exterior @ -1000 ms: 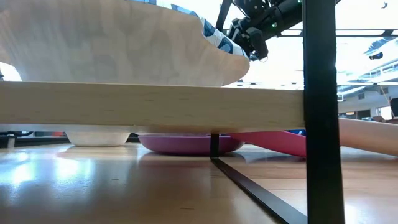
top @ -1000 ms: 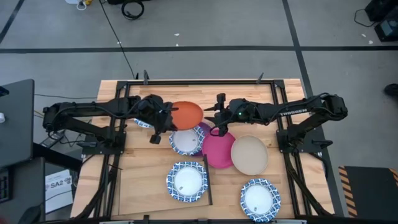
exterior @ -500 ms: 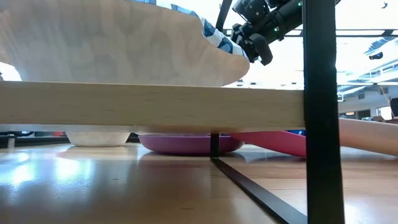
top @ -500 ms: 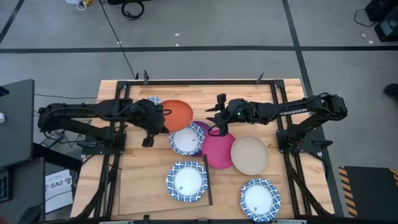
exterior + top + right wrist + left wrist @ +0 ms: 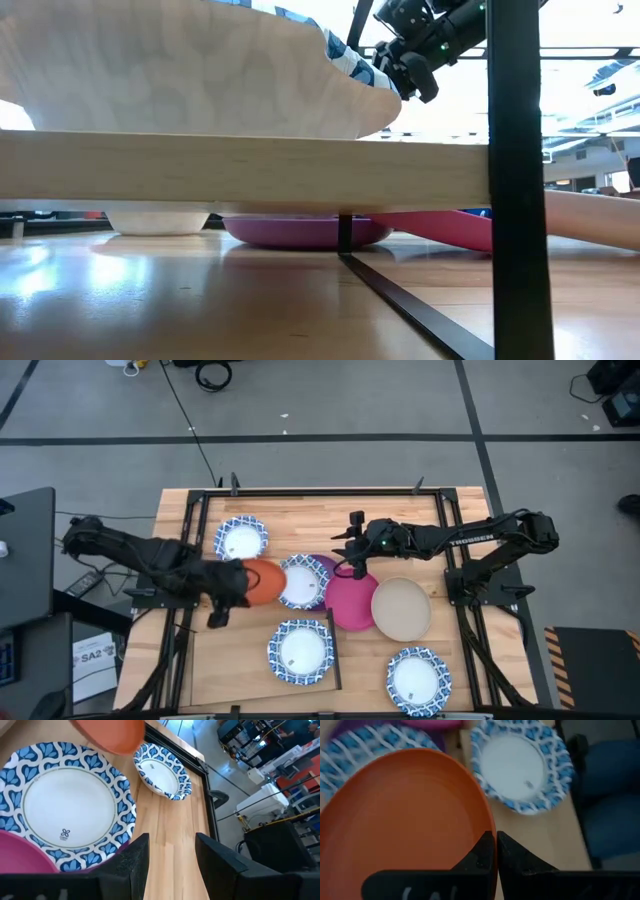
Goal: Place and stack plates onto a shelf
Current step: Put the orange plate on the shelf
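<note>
My left gripper [image 5: 243,582] is shut on an orange plate [image 5: 266,582] and carries it over the table's left middle, beside a blue-rimmed white plate [image 5: 303,581] that lies in a purple plate [image 5: 326,567]. My right gripper [image 5: 355,567] hovers open above the magenta plate [image 5: 350,603], touching nothing. A beige plate [image 5: 401,609] overlaps the magenta plate's right side. One blue-rimmed plate [image 5: 300,651] sits on the pale shelf [image 5: 240,660]. Two more lie on the table, one at the far left [image 5: 241,538] and one at the near right [image 5: 418,680]. My left gripper pinches the orange plate's rim [image 5: 489,827] between its two fingers, at the edge toward the table's left. The fingers come from the left, slanting down. The plate is lifted clear of the table and tilted, reaching out past the fingertips toward the right.
Dark frame rails [image 5: 195,560] run along both sides of the slatted tabletop. In the low view the shelf's board [image 5: 240,170] and a black post [image 5: 515,180] fill the foreground. Bare wood lies at the far middle [image 5: 320,520] and on the shelf's left part.
My left gripper has carried the orange plate from the far middle toward the table's near and left edges, rolling its wrist. That uncovers the blue-rimmed plate at the far left. The orange plate now hangs beside the plate stacked in the purple one.
</note>
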